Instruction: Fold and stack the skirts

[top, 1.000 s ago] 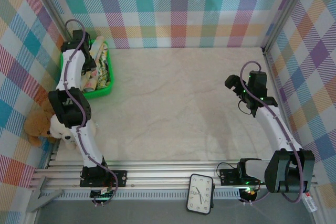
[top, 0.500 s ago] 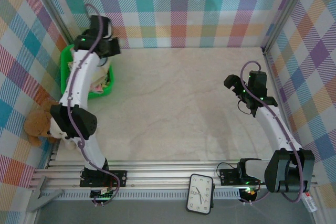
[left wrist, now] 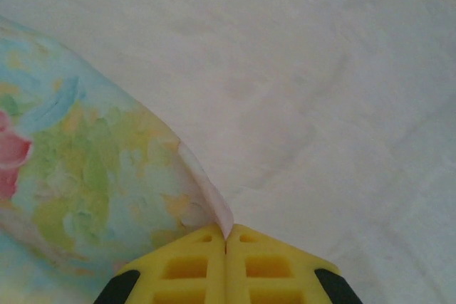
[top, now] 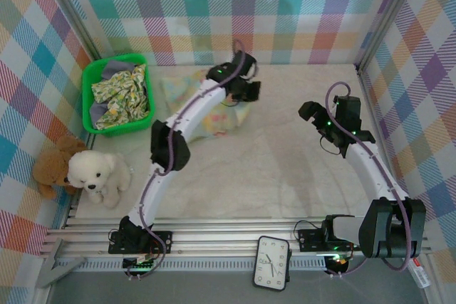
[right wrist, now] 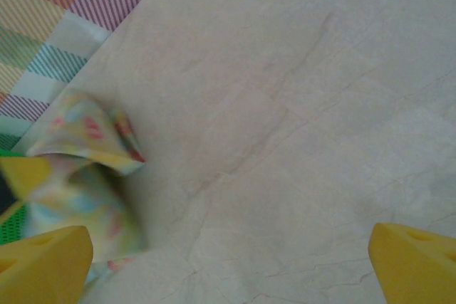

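left wrist: left tool point(left wrist: 226, 236) pinches the pastel skirt point(left wrist: 85, 176) (its edge); right tool point(right wrist: 228, 258) spread wide.

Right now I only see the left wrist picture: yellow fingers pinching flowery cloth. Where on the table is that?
Observer: From above, the left gripper holds the pastel skirt near the back middle of the table, just right of a green basket.
Operator: What is the other arm doing?
Observer: The right gripper hangs wide open above the right side of the table, holding nothing.
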Motion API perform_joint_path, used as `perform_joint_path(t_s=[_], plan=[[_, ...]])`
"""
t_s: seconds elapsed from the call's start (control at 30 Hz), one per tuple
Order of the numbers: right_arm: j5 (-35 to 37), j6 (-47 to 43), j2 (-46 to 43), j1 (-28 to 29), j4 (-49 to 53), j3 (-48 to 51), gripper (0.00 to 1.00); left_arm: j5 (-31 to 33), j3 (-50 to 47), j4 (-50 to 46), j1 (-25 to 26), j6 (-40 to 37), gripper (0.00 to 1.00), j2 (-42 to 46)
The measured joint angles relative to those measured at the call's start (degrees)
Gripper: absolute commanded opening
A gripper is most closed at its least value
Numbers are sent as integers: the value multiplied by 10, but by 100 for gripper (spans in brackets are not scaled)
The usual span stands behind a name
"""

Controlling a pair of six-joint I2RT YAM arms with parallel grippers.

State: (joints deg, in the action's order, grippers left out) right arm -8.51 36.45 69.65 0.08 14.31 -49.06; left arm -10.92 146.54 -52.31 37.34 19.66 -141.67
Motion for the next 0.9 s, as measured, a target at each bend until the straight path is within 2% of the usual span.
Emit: perform_joint_path(t_s=[0.23,0.4,0.53,0.73,0.9], plan=[[5,9,4,0,34,14,99,-57,-1,-10,56,-14,0,-8],[-47,15,55,0,40,3,99,-77,-158,0,52,-97,0,94],[-94,56,106,0,28,-3,99,-87,-267,1,52,-155,0,172],[-189,186,184,10,-102,16,99,-112,-315,17,52,-183,0,200],[-221,301,254,59,-203,19,100,-122,-318,28,52,-191,0,200]])
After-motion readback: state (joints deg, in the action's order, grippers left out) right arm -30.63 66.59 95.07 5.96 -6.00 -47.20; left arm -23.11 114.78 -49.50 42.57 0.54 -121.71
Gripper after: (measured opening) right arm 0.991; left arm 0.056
